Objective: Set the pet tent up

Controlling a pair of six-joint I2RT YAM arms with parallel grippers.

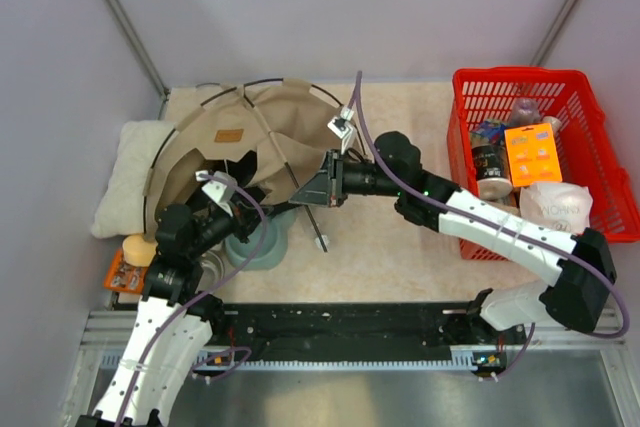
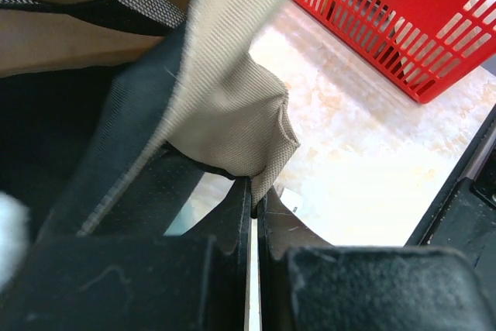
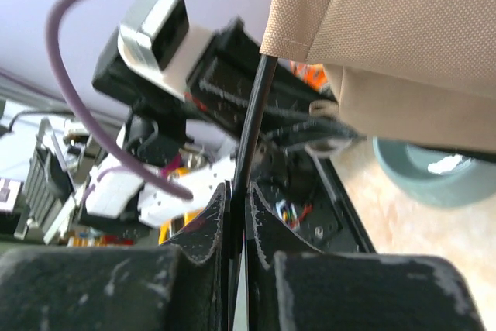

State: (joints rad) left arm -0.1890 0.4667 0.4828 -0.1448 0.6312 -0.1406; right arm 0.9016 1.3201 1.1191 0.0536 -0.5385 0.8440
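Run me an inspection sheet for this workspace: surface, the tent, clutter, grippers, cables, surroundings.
Surface: beige mottled tabletop; no spills seen.
Job's things: pet tent, tan, partly raised and lopsided; a thin black pole sticks out below its front edge.
Clutter: cream pillow left of the tent; teal bowl at its front; red basket of packaged goods on the right; small orange item by the left arm.
Grippers: left gripper shut on a fold of tent fabric; right gripper shut on the black pole.
Cables: purple cable along each arm; no snag seen.
Surroundings: pale walls; metal rail at the near edge.
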